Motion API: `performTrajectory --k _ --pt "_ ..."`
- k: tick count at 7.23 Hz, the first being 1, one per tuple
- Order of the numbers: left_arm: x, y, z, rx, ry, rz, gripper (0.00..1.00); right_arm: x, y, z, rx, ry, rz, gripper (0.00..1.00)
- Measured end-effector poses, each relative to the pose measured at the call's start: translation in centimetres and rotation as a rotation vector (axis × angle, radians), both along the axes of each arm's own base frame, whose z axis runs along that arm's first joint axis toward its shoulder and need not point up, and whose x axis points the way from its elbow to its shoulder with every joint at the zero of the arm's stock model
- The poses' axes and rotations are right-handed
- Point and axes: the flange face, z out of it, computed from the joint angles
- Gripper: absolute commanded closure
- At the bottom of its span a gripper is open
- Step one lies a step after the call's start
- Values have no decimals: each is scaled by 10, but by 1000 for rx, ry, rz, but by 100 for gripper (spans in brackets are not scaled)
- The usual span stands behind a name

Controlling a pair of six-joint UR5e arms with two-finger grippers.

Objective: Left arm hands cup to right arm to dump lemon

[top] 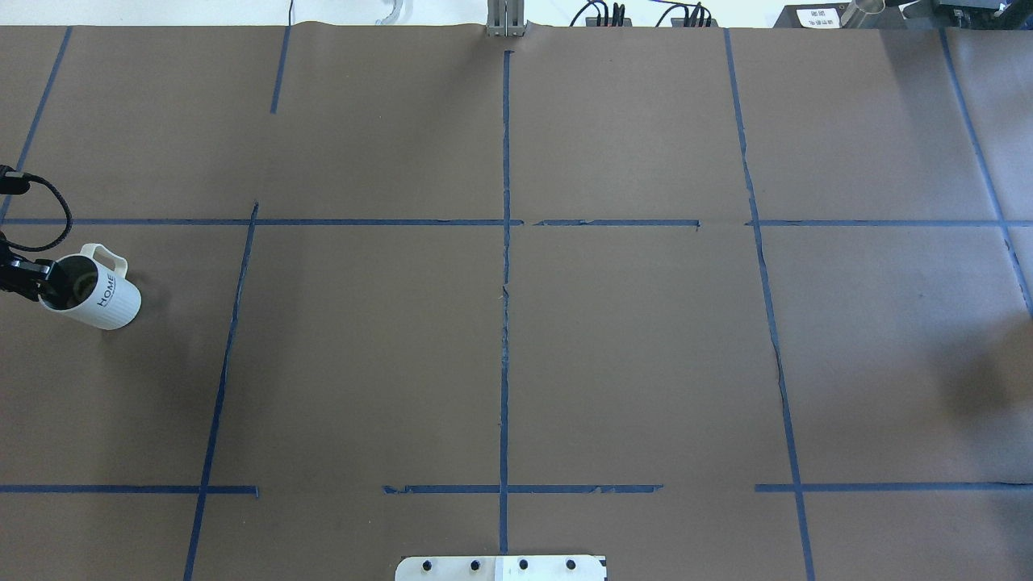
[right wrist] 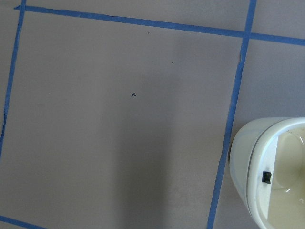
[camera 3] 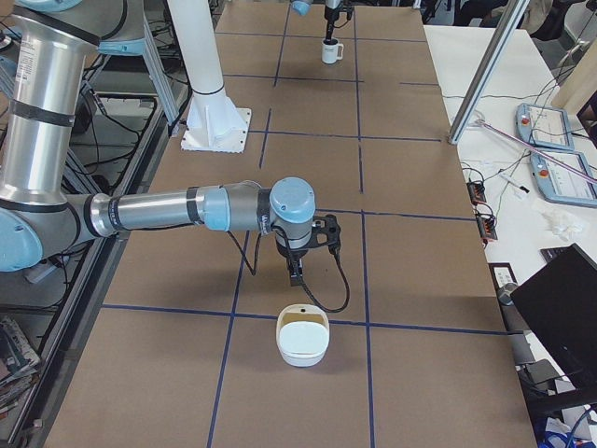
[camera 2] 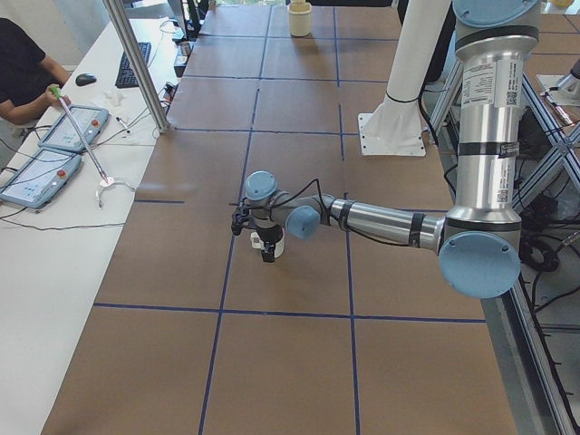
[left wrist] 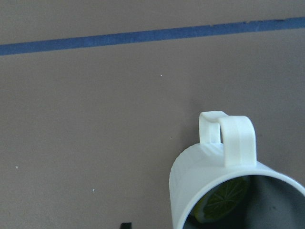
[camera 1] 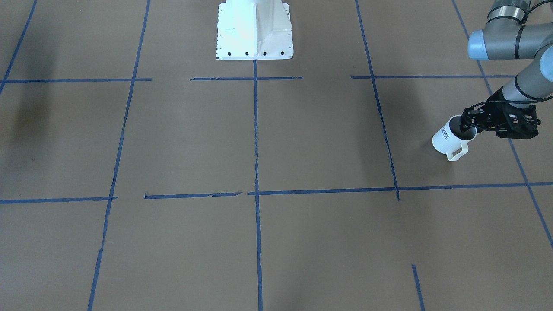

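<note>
The white cup [camera 1: 447,139] with "HOME" lettering stands upright at the table's left end, also in the overhead view [top: 101,294]. A lemon slice [left wrist: 221,200] lies inside it. The left arm's black gripper [camera 1: 468,126] sits at the cup's rim [top: 47,281], one finger inside, and is closing on it. In the exterior left view the gripper [camera 2: 263,237] stands over the cup [camera 2: 270,243]. The right arm's gripper [camera 3: 297,273] hangs low over the table just behind a white bowl; it is open.
A white bowl [camera 3: 303,338] with a cream inside sits near the right gripper, also in the right wrist view [right wrist: 271,171]. The white pedestal base [camera 1: 255,30] stands mid-table at the robot's side. Blue tape lines cross the brown table. An operator sits beyond the far edge.
</note>
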Motion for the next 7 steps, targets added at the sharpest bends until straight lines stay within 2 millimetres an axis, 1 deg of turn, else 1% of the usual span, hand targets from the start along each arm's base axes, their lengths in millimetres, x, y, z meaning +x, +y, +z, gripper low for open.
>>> performTrajectory --k 1,2,3,4,5,6,7 --pt "2 -2 -6 -3 7 -13 100 0 0 -2 5 -2 -1 0" --pt "6 -9 -21 -1 26 -44 100 -4 -2 -10 19 -8 -10 0" --pt "11 -18 -47 7 55 -83 100 -14 -11 -24 49 -16 -32 0" --pt "24 -27 -85 14 94 -119 100 -24 -30 -45 87 -22 -41 0" --pt "43 -34 -123 -1 127 -149 100 -35 -52 -71 114 -23 -32 0" --pt "68 -41 -172 -41 154 -181 100 -51 -76 -104 146 -10 -12 0" --pt "90 -46 -220 -76 167 -198 100 -72 -94 -136 196 17 29 0"
